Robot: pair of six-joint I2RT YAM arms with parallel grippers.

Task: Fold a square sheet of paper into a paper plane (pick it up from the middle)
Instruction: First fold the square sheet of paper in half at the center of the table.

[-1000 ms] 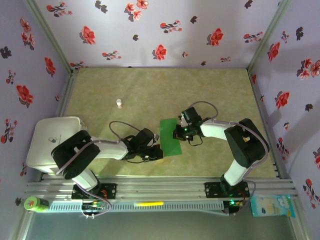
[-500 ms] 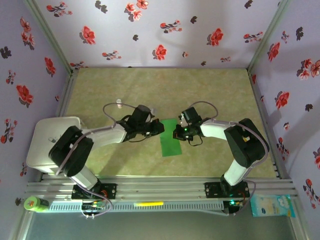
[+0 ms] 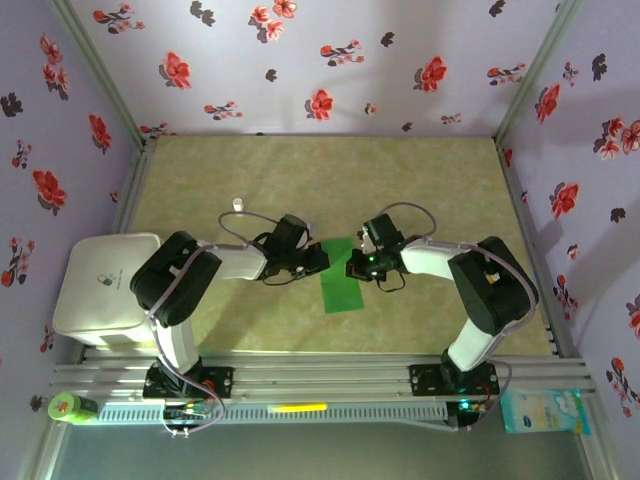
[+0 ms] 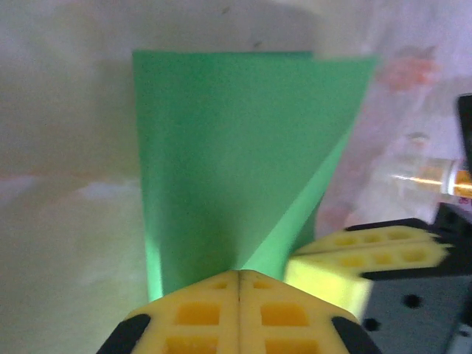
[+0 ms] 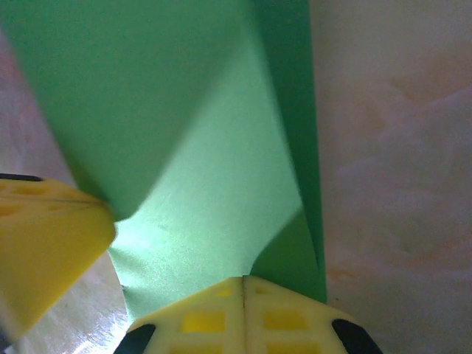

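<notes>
My left gripper [image 3: 320, 258] is closed, its yellow fingers [image 4: 199, 317] pressed flat together, tips touching the edge of the square sheet of paper [image 3: 342, 280]. My right gripper [image 3: 352, 268] is closed the same way, fingertips [image 5: 287, 321] against the sheet from the opposite side. Whether either pinches a layer I cannot tell. The green sheet lies in the middle of the table [image 3: 430, 180], partly folded, one flap raised along a diagonal crease. I meet it at its 10 o'clock and 2 o'clock. A tiny white bottle [image 3: 238, 206] stands apart at 10 o'clock. The white box [image 3: 105, 290] at 9 o'clock carries a small dark mark, and the pale packet [image 3: 545, 410] at 5 o'clock some blue print. Both are too small to read.
</notes>
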